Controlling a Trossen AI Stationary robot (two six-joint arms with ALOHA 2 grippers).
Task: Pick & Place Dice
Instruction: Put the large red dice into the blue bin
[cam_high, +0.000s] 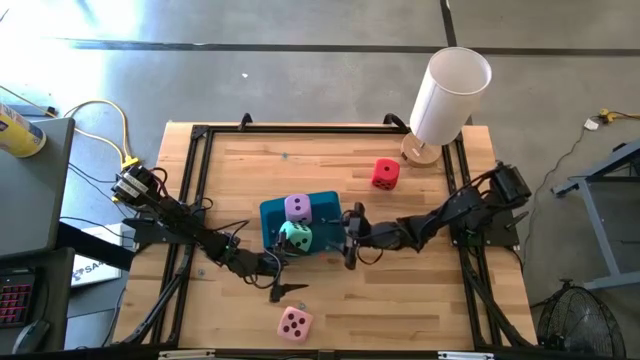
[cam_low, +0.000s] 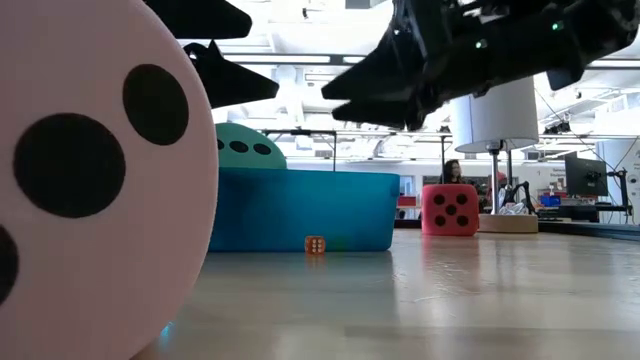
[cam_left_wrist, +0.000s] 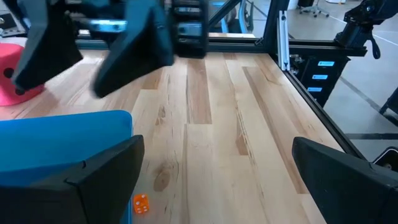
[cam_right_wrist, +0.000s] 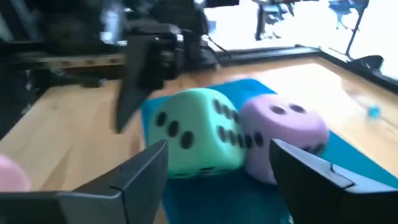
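Five dice (cam_high: 298, 208) — two in tray (cam_high: 272, 214), perhaps touching.

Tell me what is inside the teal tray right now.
The teal tray holds two dice side by side: the lilac die and the mint green die. The tray floor under them is covered, so anything beneath cannot be seen.

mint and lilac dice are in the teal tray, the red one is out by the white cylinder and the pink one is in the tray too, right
Not quite. The pink die lies on the bare table, outside the teal tray, as the high view shows. The mint die and lilac die are in the tray; the red die sits near the white cylinder.
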